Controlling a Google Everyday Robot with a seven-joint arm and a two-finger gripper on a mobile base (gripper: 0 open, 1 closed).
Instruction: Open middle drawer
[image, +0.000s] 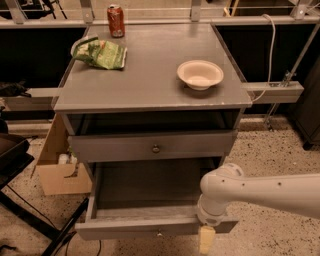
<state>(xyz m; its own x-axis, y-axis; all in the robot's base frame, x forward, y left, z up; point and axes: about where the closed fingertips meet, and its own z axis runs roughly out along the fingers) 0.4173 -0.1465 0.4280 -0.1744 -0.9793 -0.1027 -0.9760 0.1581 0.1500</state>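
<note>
In the camera view, the pale gripper (206, 239) on the white arm (260, 192) is seen at the right end of the front panel of the pulled-out lower grey drawer (130, 227). Whether it is clenched or released cannot be told. The wide grey middle drawer (125, 147), with a small round metal knob, is found above and left of the gripper, further back.

Reaches in from the view's right edge with the arm (272, 192) nearly level, bends down at a rounded wrist (220, 192), ends in the end effector (206, 240) pointing straight down, low, right of centre.
</note>
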